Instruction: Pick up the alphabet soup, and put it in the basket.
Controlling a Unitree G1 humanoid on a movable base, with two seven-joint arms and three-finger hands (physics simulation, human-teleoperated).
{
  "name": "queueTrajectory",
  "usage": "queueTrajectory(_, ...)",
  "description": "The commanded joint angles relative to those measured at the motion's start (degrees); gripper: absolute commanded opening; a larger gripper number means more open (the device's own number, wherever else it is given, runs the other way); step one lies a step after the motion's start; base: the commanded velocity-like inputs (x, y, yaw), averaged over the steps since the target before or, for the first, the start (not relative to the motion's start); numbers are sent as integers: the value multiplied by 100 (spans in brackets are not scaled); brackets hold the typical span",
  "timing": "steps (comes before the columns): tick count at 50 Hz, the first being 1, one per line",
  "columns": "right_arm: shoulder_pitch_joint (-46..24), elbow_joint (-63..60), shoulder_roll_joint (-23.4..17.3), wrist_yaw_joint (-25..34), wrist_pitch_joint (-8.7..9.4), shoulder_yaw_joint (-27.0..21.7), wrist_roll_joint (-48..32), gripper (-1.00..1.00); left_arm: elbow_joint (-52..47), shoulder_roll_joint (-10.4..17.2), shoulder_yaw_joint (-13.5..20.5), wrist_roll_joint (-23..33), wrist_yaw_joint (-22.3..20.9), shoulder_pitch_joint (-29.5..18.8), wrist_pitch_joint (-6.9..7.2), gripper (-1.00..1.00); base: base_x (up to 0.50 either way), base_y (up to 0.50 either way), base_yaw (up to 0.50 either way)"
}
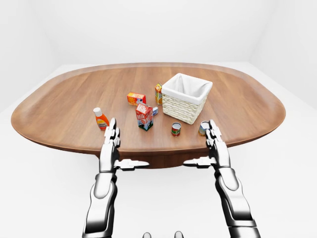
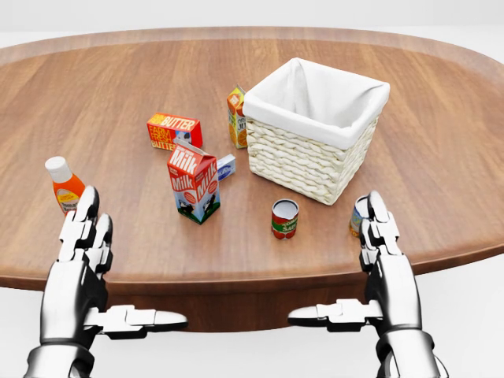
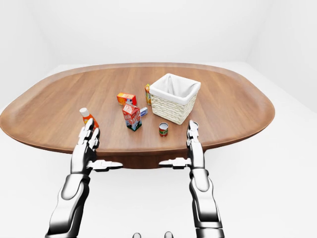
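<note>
Two small cans stand on the wooden table [image 2: 118,94] below the basket in the head view. One has a red and green label [image 2: 284,218]. The other [image 2: 358,214] is partly hidden behind my right hand's fingers; I cannot read either label, so I cannot tell which is the alphabet soup. The white-lined wicker basket [image 2: 315,126] stands upright just above them. My left hand [image 2: 93,264] and right hand [image 2: 374,264] are both open and empty at the table's near edge, fingers straight, thumbs pointing inward.
A milk carton [image 2: 194,183], a butter box [image 2: 173,131], an orange juice carton [image 2: 237,117] and a small blue-white box [image 2: 226,165] stand left of the basket. An orange bottle [image 2: 64,186] stands just above my left hand's fingers.
</note>
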Motion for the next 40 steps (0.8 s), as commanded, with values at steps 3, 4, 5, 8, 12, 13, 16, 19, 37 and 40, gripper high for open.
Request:
queueTrajectory(3, 127, -619, 6, -19, 299, -57, 75, 100, -1010, -13, 102, 59, -16, 257, 260, 100, 0, 0, 0)
queueTrajectory(4, 127, -620, 6, -18, 299, -58, 75, 100, -1014, -14, 103, 60, -18, 257, 261, 100, 0, 0, 0)
queueTrajectory(5, 109, -631, -8, -25, 299, -88, 81, 100, -1154, -18, 109, 65, -16, 295, 290, 100, 0, 0, 0)
queueTrajectory(8, 103, -784, -19, -8, 299, -141, 160, 100, -1384, -30, 176, -18, -35, 330, 290, 100, 0, 0, 0)
queueTrajectory(12, 83, -844, -30, 5, 299, -177, 192, 100, -1470, -34, 231, -70, -31, 325, 290, 100, 0, 0, 0)
queueTrajectory(13, 79, -864, -35, 15, 299, -185, 205, 100, -1526, -35, 256, -94, -24, 322, 290, 100, 0, 0, 0)
queueTrajectory(16, 109, -948, -40, 10, 299, -176, 149, 100, -1676, -19, 332, -131, -23, 336, 290, 100, 0, 0, 0)
queueTrajectory(19, 123, -1034, -40, 16, 299, -177, 117, 100, -1899, -18, 409, -175, -28, 349, 290, 100, 0, 0, 0)
queueTrajectory(37, 215, -1508, -31, 28, 299, -286, 110, 100, -2559, -76, 598, -300, -29, 474, 290, 100, 0, 0, 0)
queueTrajectory(40, 202, -1531, -36, 20, 299, -316, 125, 100, -2522, -78, 614, -308, -32, 464, 290, 100, 0, 0, 0)
